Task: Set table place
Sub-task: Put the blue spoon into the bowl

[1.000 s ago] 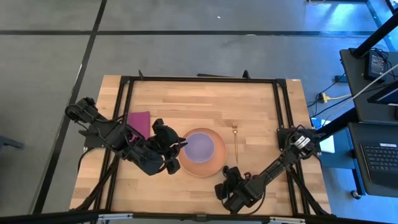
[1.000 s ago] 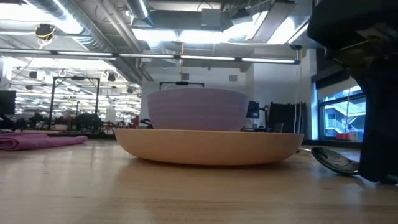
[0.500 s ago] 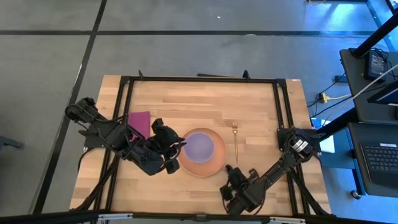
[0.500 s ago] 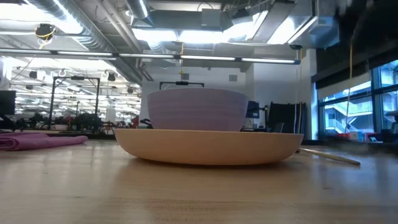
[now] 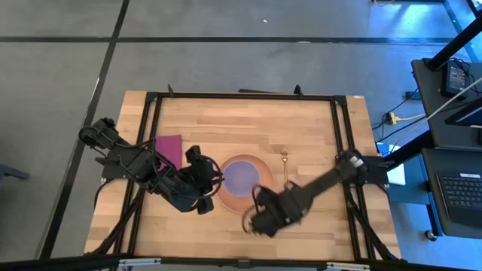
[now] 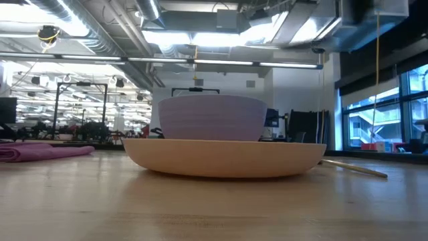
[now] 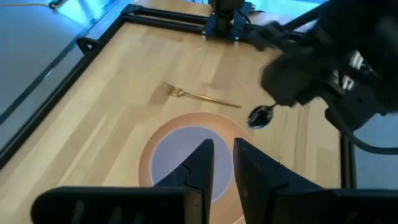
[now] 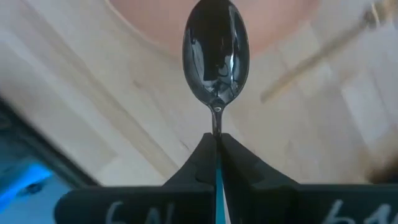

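Now one plate (image 5: 239, 197) with one bowl (image 5: 241, 175) in it sits mid-table (image 5: 248, 124), one fork (image 5: 286, 167) and one napkin (image 5: 171, 146) flanking. Right gripper (image 8: 217, 144) clamps one spoon (image 8: 216, 53), lifted; left gripper (image 7: 222, 163), apparently empty, hovers nearly closed.

Both arms are matte black, built from chunky jointed segments. The left gripper (image 7: 222, 163) has two flat, tapering dark fingers. The right gripper (image 8: 216, 151) has wedge-shaped black fingers with white markings along the body beneath them.
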### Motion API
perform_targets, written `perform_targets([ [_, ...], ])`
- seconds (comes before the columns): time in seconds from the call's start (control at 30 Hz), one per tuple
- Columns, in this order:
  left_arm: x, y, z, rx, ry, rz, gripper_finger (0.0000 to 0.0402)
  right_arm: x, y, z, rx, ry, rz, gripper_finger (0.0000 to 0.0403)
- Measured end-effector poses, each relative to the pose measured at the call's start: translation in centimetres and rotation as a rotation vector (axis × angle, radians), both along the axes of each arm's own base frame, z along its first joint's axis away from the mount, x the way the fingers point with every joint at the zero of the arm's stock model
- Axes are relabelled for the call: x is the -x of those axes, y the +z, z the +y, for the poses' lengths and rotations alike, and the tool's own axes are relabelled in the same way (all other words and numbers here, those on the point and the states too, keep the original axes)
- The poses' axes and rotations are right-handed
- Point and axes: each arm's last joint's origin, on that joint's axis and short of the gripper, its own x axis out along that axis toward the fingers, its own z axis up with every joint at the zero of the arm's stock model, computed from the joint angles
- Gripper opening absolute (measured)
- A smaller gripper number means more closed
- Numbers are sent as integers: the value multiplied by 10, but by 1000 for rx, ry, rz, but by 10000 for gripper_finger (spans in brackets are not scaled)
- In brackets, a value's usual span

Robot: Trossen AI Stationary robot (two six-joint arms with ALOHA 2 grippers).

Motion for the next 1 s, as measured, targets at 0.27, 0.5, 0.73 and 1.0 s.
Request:
perform_targets([
  [0.27, 1, -1, -3, 10, -36, 19, 55, -39, 15, -74, -74, -2, -15, 7],
  [0.5, 4, -3, -3, -10, -41, 50, 55, -48, -4, -119, -210, -60, 101, 7],
  [0.73, 4, -3, -1, -41, -55, 65, 55, -54, -5, -148, -271, -112, 101, 7],
  [1.0, 9, 1, 2, -78, -70, 63, 55, -74, 0, -160, -373, -165, -82, 6],
])
